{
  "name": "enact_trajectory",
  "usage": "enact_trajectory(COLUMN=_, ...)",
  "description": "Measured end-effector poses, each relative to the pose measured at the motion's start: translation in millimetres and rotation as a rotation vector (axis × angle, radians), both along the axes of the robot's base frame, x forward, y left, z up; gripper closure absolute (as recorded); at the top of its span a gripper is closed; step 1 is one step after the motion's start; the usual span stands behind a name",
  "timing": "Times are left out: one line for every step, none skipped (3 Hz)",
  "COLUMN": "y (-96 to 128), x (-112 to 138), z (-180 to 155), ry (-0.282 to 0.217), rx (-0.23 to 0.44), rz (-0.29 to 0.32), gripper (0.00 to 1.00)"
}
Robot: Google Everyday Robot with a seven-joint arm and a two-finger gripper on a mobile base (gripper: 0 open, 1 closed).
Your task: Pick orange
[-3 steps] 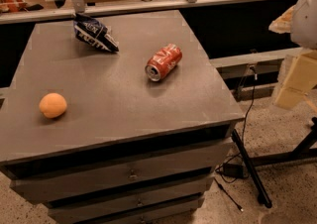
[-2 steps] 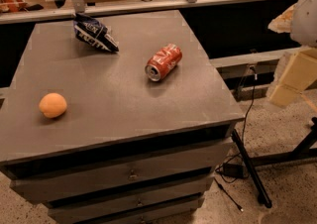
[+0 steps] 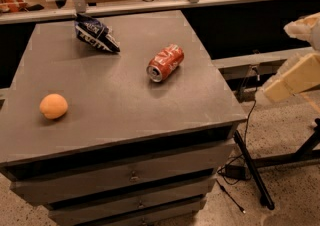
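Note:
The orange (image 3: 53, 106) is a small round pale-orange fruit lying on the left side of the grey cabinet top (image 3: 120, 105), near its front-left part. My gripper (image 3: 294, 77) shows as pale cream parts at the right edge of the camera view, off the cabinet's right side and above the floor. It is far to the right of the orange and touches nothing.
A red soda can (image 3: 164, 63) lies on its side near the middle right of the top. A dark blue chip bag (image 3: 96, 34) lies at the back left. Drawers run below the top. A black stand leg (image 3: 252, 170) and cables lie on the floor to the right.
My gripper has shifted slightly to the left, toward the cabinet. The orange, can and bag have not moved.

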State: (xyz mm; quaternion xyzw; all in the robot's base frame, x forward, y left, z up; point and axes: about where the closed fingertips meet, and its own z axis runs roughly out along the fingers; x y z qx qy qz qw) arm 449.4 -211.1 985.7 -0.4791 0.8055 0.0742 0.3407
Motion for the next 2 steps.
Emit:
enact_trajectory(y=29.8, x=17.7, z=18.0, ry=-0.111, rx=0.196, rz=0.018, gripper=0.00)
enact_trajectory(y=93.0, x=34.7, z=47.4, ry=-0.193, rx=0.392, rz=0.141, gripper=0.00)
